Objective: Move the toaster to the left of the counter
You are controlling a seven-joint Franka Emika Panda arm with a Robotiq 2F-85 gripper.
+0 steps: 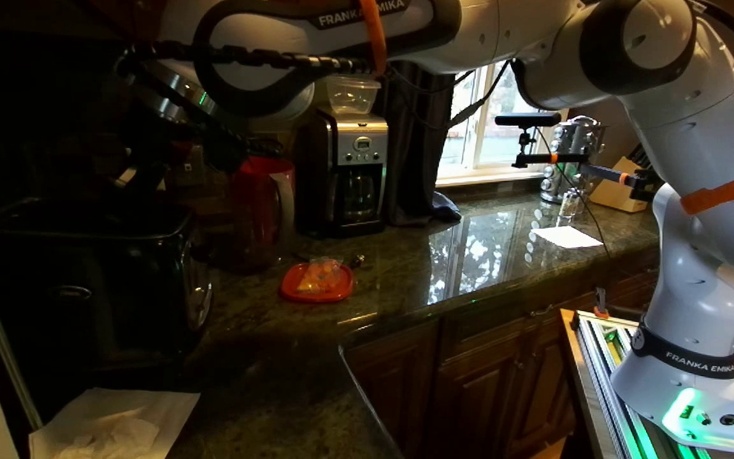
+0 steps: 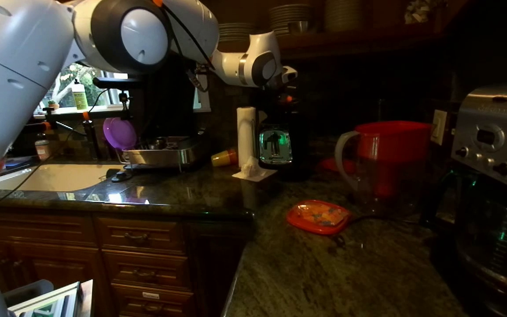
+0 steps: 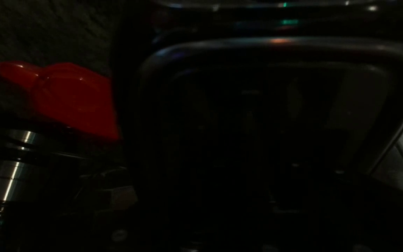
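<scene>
In an exterior view, boxy dark chrome-sided toaster (image 1: 99, 287) on glossy granite counter (image 1: 395, 248), black gripper (image 1: 144, 178) above, cannot tell if clenched, in an exterior view, toaster near white upright roll (image 2: 246, 136), wrist view, toaster beside glossy red object (image 3: 75, 96)

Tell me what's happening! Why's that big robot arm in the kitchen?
The robot arm is there for the toaster, the dark, boxy thing with shiny sides. Its job is to move it to the left of the counter. Right now its gripper is over the toaster, which seems to be standing on the counter. It's too dark to tell whether the gripper is holding it. A red-topped pitcher and a coffee maker stand on the counter too.
</scene>
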